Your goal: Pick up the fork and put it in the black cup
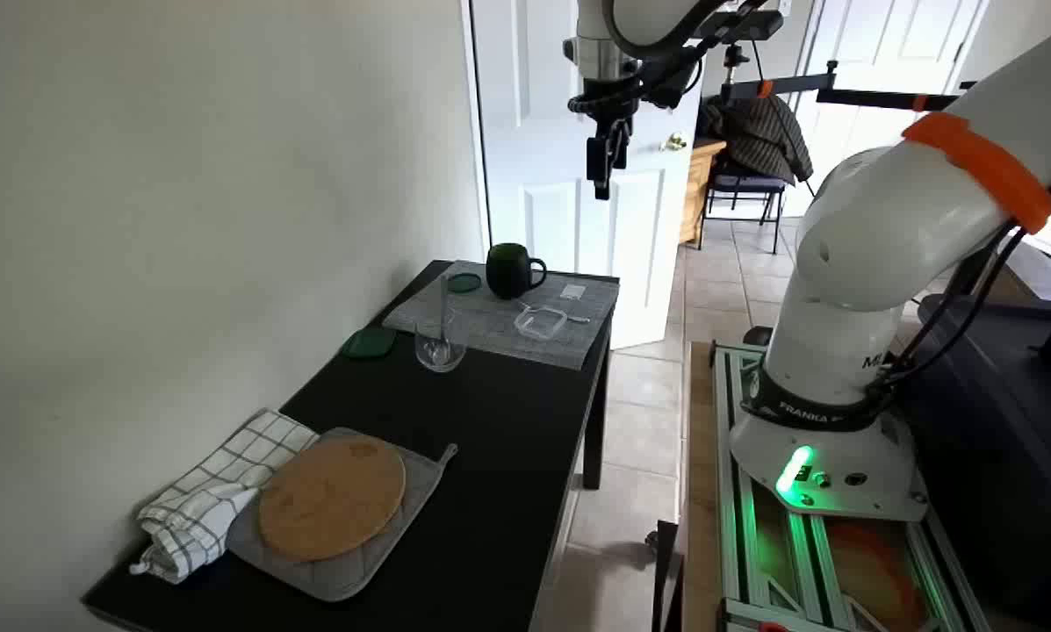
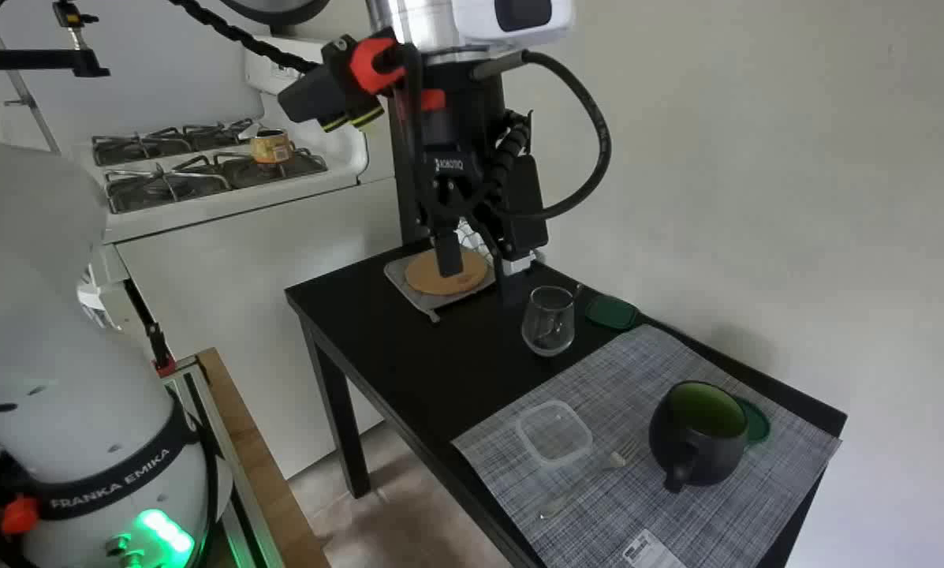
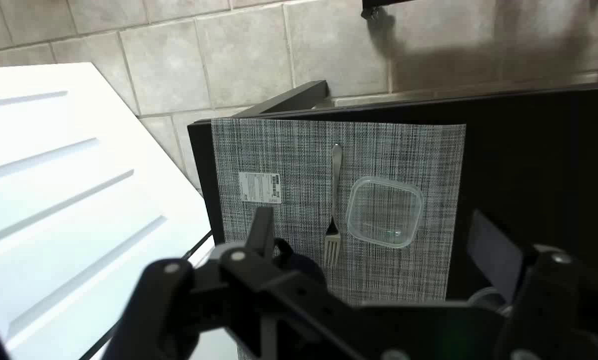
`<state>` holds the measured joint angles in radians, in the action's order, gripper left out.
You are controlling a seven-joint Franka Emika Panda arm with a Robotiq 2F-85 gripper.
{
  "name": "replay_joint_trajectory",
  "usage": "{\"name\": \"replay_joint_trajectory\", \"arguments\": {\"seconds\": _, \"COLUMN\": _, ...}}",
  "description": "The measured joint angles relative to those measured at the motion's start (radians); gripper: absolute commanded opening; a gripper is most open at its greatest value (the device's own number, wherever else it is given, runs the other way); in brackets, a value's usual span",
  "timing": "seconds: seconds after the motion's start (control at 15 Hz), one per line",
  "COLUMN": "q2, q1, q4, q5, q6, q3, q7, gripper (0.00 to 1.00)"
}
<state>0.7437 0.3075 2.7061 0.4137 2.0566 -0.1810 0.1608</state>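
Hanging well above the table (image 2: pixel 432 367), the gripper (image 3: pixel 376 235) has its two fingers (image 3: pixel 496 257) spread wide apart. Below it, the fork (image 3: pixel 334 200) lies flat on a grey woven placemat (image 3: pixel 303 150), between a white label (image 3: pixel 260 187) and a clear square container (image 3: pixel 385 212). Its tines point toward the wall (image 2: pixel 795 197) and end near the black cup (image 2: pixel 696 446), which stands upright on the same placemat with its green inside showing; in the wrist view the gripper hides part of it. A flat dark green disc (image 1: pixel 464 283) lies just beside the cup. Next along the table, off the placemat, come a clear stemless glass (image 2: pixel 549 323), holding a utensil (image 1: pixel 443 303) whose kind I cannot tell, and a flat green piece (image 2: pixel 612 312) with rounded corners near the wall. At the far end a round wooden board (image 1: pixel 332 500) rests on a grey pad (image 1: pixel 332 579), with a checked towel (image 1: pixel 226 478) just beside. Beyond the table stands a white stove (image 2: pixel 259 196), a small tan can (image 2: pixel 271 148) on one of its burners.
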Motion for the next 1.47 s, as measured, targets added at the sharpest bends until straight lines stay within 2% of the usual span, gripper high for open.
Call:
{"name": "replay_joint_trajectory", "arguments": {"seconds": 0.6, "q2": -0.005, "q1": -0.008, "q4": 0.000, "q5": -0.011, "q6": 0.007, "q3": -0.010, "q7": 0.000, "gripper": 1.00}}
{"name": "replay_joint_trajectory", "arguments": {"seconds": 0.87, "q2": -0.066, "q1": -0.060, "q4": 0.022, "q5": -0.120, "q6": 0.128, "q3": -0.105, "q7": 0.056, "gripper": 1.00}}
{"name": "replay_joint_trajectory", "arguments": {"seconds": 1.07, "q2": -0.161, "q1": -0.070, "q4": 0.042, "q5": -0.172, "q6": 0.238, "q3": -0.175, "q7": 0.108, "gripper": 1.00}}
{"name": "replay_joint_trajectory", "arguments": {"seconds": 1.33, "q2": -0.324, "q1": -0.035, "q4": 0.050, "q5": -0.173, "q6": 0.428, "q3": -0.200, "q7": 0.108, "gripper": 1.00}}
{"name": "replay_joint_trajectory", "arguments": {"seconds": 1.47, "q2": -0.365, "q1": -0.026, "q4": 0.042, "q5": -0.174, "q6": 0.443, "q3": -0.193, "q7": 0.110, "gripper": 1.00}}
